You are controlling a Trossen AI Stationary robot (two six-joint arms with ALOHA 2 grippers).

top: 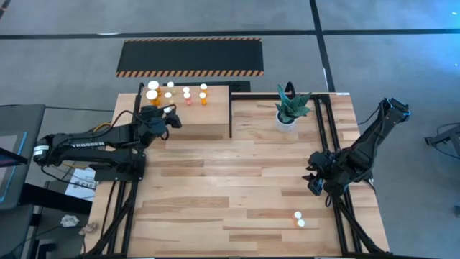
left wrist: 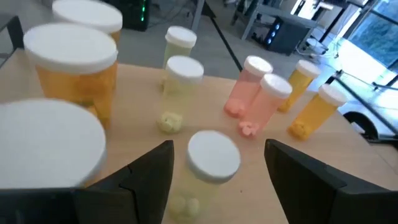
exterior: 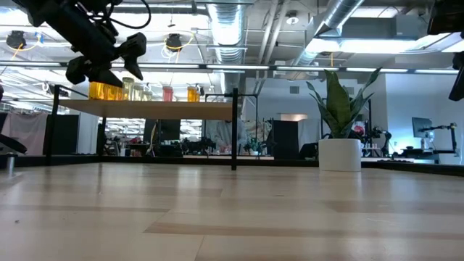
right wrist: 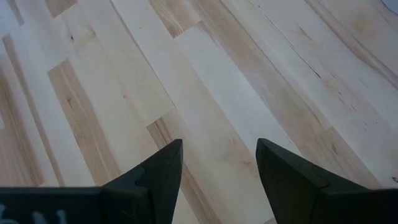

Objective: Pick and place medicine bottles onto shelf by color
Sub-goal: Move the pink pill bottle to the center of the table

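The small pale-yellow translucent plastic bottle with a round white cap [left wrist: 213, 163] standing between the left gripper's [left wrist: 217, 168] fingers looks light, rigid and a little slick, so it should tip easily; its body below the cap seems the best place to hold. That gripper hovers over the light-wood box-like shelf [top: 205, 121] with jaws spread wide on either side of the bottle, touching nothing I can make out. Ahead of it stand pink and orange bottles (larger orange ones crowd one side). The right gripper [right wrist: 217, 168] waits open and empty over bare table planks [right wrist: 205, 81].
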